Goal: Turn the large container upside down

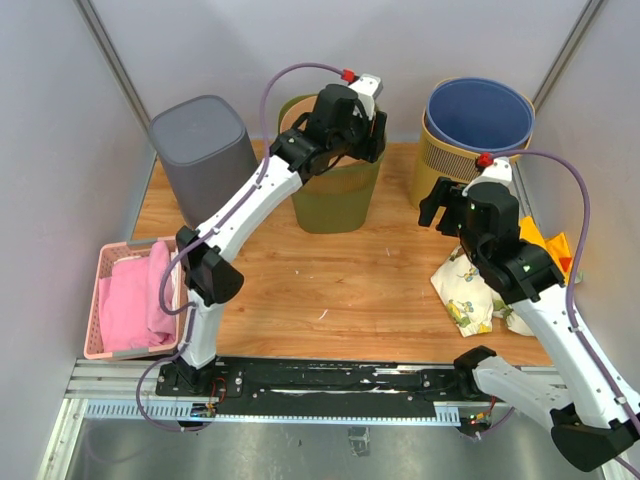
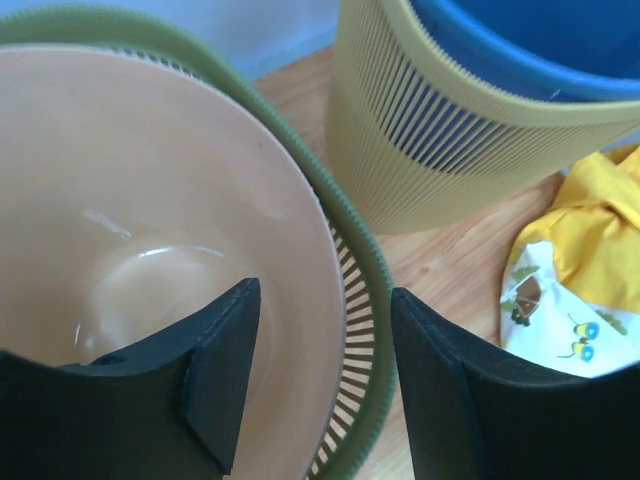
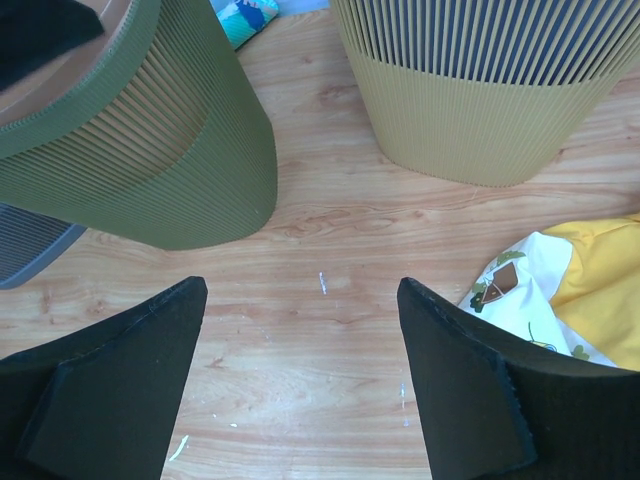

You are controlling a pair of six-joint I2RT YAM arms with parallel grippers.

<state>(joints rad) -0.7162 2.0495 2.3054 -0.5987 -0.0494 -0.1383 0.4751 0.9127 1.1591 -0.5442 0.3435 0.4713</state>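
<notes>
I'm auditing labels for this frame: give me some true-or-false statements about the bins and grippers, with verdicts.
The green bin stands upright. True.
The left gripper straddles its rim. True.
The right gripper holds a cloth. False: it is open, holding nothing, over the table.
The yellow bin has a pink liner. False: its liner is blue.

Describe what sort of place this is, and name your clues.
Probably a robot test cell: plain grey partition walls, the left arm and right arm bolted to a metal rail, an olive bin staged on a wooden table.
</notes>
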